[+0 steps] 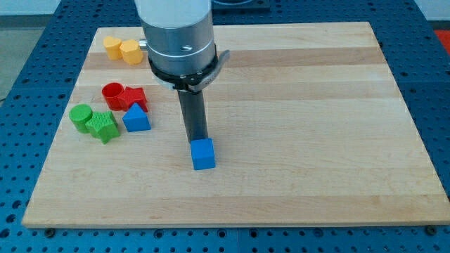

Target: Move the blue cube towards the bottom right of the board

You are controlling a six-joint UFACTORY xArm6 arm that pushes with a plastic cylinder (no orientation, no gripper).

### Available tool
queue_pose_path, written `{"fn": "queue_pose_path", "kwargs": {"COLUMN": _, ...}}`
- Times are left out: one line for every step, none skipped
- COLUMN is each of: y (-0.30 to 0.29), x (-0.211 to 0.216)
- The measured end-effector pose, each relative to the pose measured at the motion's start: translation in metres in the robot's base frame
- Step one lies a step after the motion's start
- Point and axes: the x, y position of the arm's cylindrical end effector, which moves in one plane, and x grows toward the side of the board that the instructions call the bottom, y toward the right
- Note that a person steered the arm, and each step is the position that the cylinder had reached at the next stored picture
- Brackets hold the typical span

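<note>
Camera view: my tip (199, 140) has no pincer, nothing grasped.
Blue cube (203, 154): touching tip, just below it.
Handling: likely light, rigid, slides easily; push upper-left face.

My arm (177, 31) runs out past the view's top edge, so only its lowest housing shows. That housing covers a stretch of the board (295, 105) behind it. My tip (199, 140) sits just behind the blue cube (203, 154), and its very end is partly hidden by the cube's top edge, so I cannot tell whether they touch. The red cylinder (112, 95) overlaps the other red block (135, 98), whose shape is unclear.
</note>
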Motion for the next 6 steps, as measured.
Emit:
{"fn": "queue_pose_path", "kwargs": {"y": -0.045, "x": 0.018}}
{"fn": "queue_pose_path", "kwargs": {"y": 0.000, "x": 0.043}}
{"fn": "queue_pose_path", "kwargs": {"y": 0.034, "x": 0.040}}
{"fn": "queue_pose_path", "kwargs": {"y": 0.026, "x": 0.026}}
{"fn": "queue_pose_path", "kwargs": {"y": 0.042, "x": 0.010}}
{"fn": "queue_pose_path", "kwargs": {"y": 0.095, "x": 0.010}}
